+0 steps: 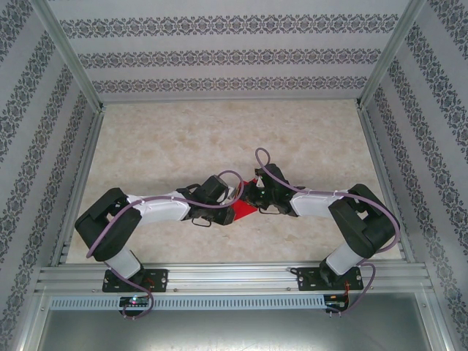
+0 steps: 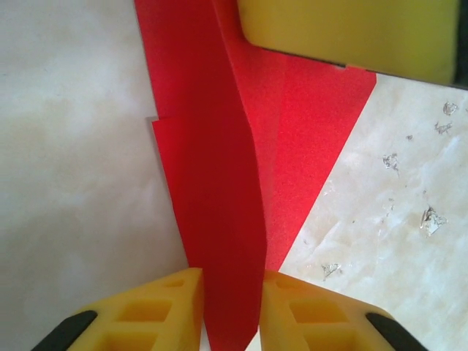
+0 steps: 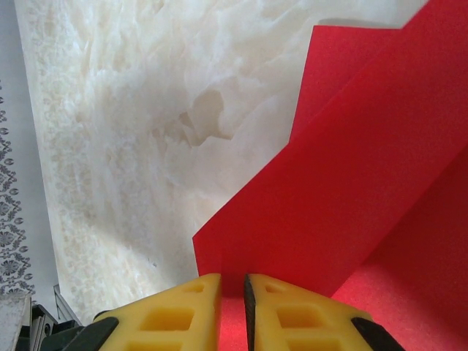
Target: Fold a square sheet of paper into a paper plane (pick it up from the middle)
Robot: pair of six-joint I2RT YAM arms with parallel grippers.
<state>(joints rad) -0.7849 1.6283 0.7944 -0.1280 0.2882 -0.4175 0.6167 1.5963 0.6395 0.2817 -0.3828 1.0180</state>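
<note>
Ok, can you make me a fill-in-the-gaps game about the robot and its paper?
1. The folded paper is the colour ____.
2. A raised fold of it runs ____ the two fingers of the left gripper.
3. The right gripper has fingers coloured ____.

Missing words: red; between; yellow.

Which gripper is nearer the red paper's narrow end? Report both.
Left. The left gripper straddles the narrow end of the paper; the right gripper grips near its wide end.
</note>
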